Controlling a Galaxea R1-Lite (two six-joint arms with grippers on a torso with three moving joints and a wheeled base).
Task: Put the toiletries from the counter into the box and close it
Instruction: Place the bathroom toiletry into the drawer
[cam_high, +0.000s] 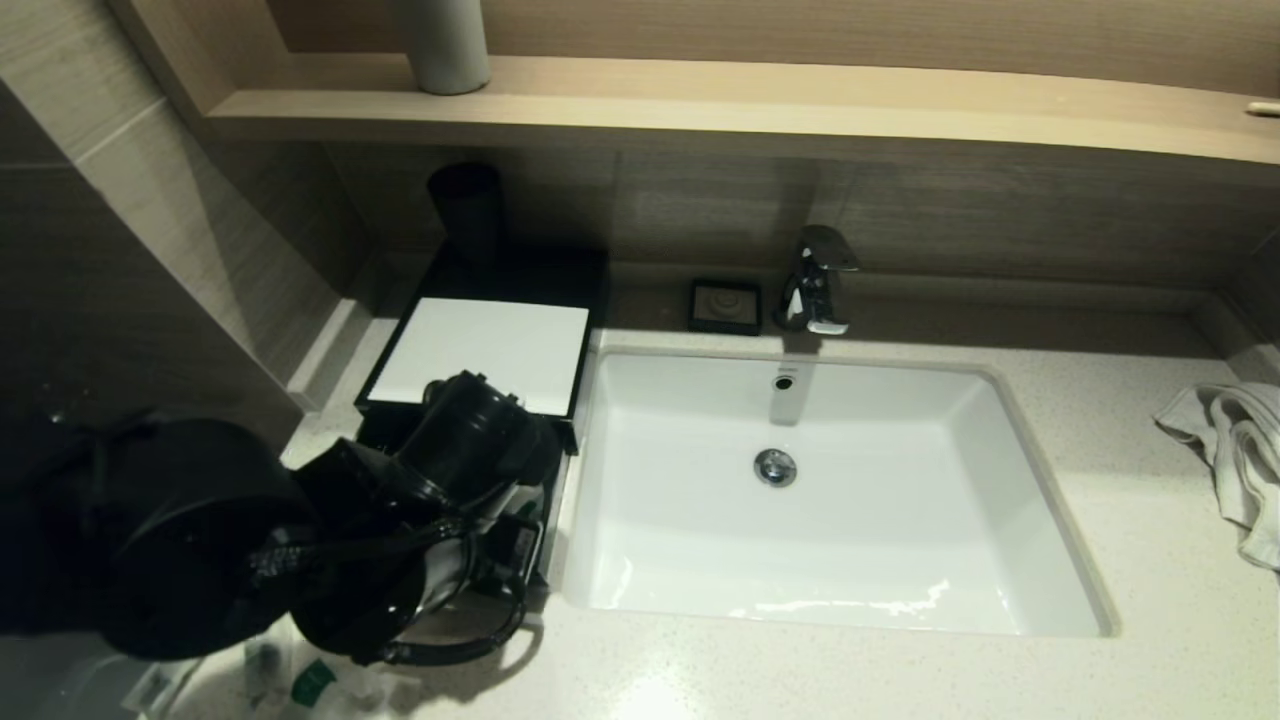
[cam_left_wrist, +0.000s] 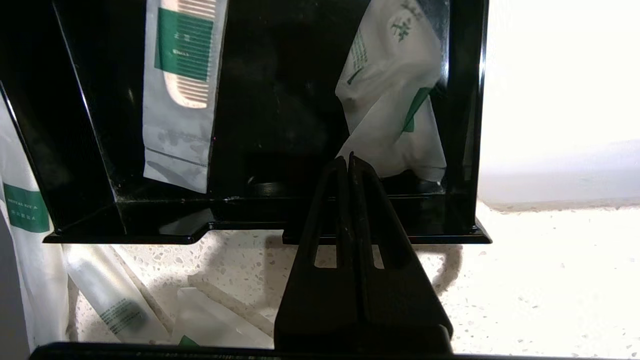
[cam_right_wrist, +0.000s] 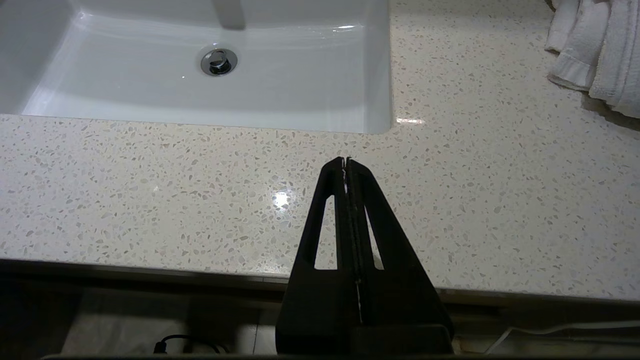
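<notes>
Far left of the left wrist view: tall white sachet (cam_left_wrist: 27, 220) with a green label, standing at the frame edge outside the drawer's left wall. Beside it on the speckled counter (cam_left_wrist: 525, 280), a frosted tube (cam_left_wrist: 112, 295) and a clear short pouch (cam_left_wrist: 215, 322), both loose, both on the near side of the drawer's front lip. Tube's long axis running slantwise toward the drawer front.

Open drawer (cam_left_wrist: 260, 220) of the black box (cam_high: 485, 352) next: comb sachet (cam_left_wrist: 182, 85) lying lengthwise along the left half, crumpled white pouch (cam_left_wrist: 395, 105) bunched along the right side. Centre of the drawer floor dark and bare.

Left gripper (cam_left_wrist: 348, 161) just right of centre, fingers pressed together, a corner of the crumpled white pouch between them, tips poised over the drawer's front lip and pointing into it. Key relation: remaining loose toiletries lying to the left of, and nearer than, the fingertips, i.e. behind the tips and off to the side, outside the drawer. Probably a pull-back and swing left needed before any pick; jaws to part first.

Head view: left arm crowding the box front, white top panel visible behind it, sink (cam_high: 840, 500) to the right, towel (cam_high: 1235, 450) far right.

Right gripper (cam_right_wrist: 346, 162) pinched closed and empty, parked over the counter's front edge near the sink corner, well apart from everything. Left arm clearly the nearer.
</notes>
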